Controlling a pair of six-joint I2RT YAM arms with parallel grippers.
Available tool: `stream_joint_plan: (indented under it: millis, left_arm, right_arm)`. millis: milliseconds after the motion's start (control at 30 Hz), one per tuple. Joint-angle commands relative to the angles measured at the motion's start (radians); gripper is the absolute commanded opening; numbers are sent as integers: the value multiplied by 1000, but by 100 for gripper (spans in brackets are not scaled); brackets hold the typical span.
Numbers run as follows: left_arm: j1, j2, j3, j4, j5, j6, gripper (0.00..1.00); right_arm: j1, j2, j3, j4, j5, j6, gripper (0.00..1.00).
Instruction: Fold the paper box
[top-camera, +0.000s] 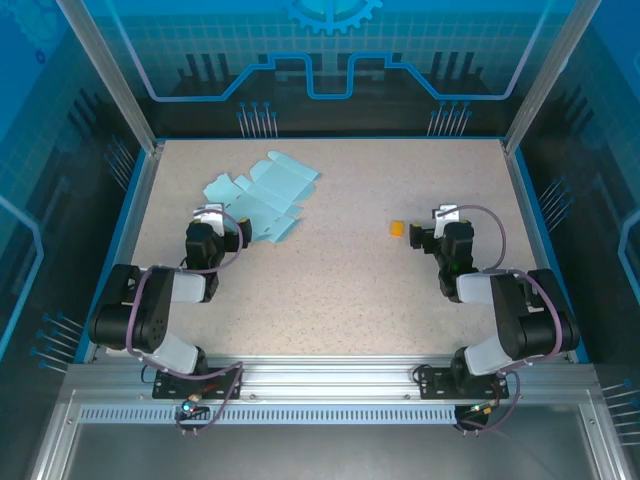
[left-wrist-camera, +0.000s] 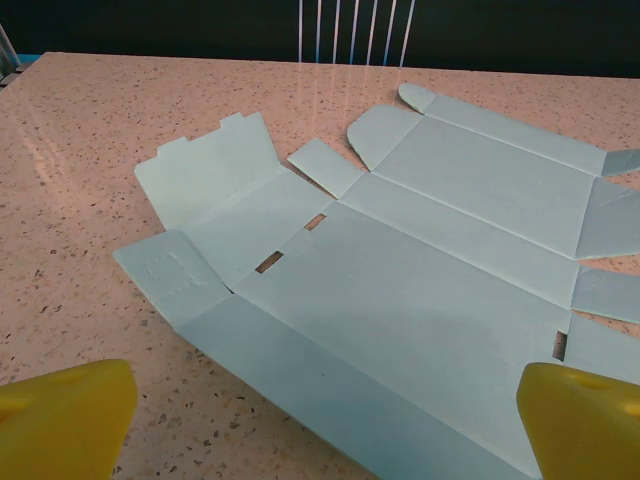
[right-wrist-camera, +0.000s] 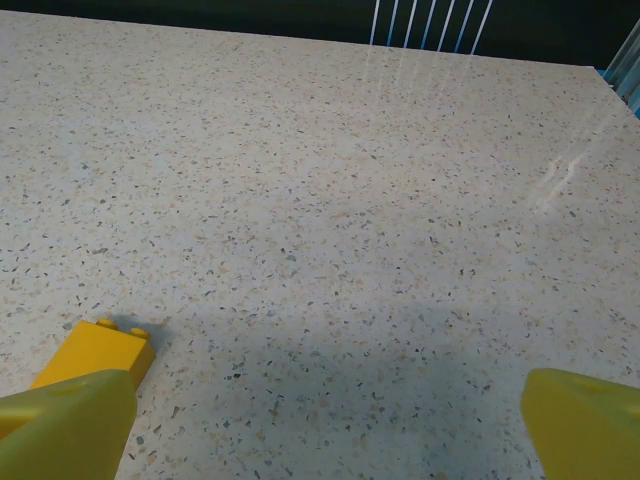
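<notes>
The paper box (top-camera: 262, 195) lies as a flat pale-blue die-cut sheet on the table's back left, its flaps and tabs spread out. The left wrist view shows its panels, slots and flaps (left-wrist-camera: 420, 290) close up. My left gripper (top-camera: 212, 222) sits at the sheet's near edge, open, with nothing between its yellow fingertips (left-wrist-camera: 62, 418). On the right side of the table my right gripper (top-camera: 440, 226) is open over bare table, its yellow fingertips (right-wrist-camera: 585, 425) wide apart.
A small orange block (top-camera: 397, 228) lies just left of the right gripper and appears by the left fingertip (right-wrist-camera: 95, 352) in the right wrist view. The speckled table (top-camera: 330, 290) has blue raised borders and metal posts at its back corners.
</notes>
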Motion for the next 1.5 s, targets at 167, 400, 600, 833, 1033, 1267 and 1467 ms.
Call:
stream_joint_plan:
  millis: [167,400,600,833,1033,1267,1467]
  left_arm:
    - [-2,5,-11,30,12,12,99]
    - [0,5,-9,29,10,8,99]
    - [4,5,-8,24,10,3,99]
    - [6,5,-7,23,11,2,99]
    - [6,4,-11,29,32,10,99]
    - [6,-116,-6,-76,-4,-3,99]
    - [6,-296,50,-311,-63,-74,99]
  right_arm:
    - [-3,7,13,19,-8,-1,100]
    - [-3,7,13,19,-10,-1,100]
    - [-2,7,13,19,-10,-1,100]
    - [-1,7,13,19,-9,-1,100]
    - [-2,6,11,19,-10,0,100]
    - [4,-20,7,9,38,14,100]
    - [18,-25,13,-1,34,-9,100]
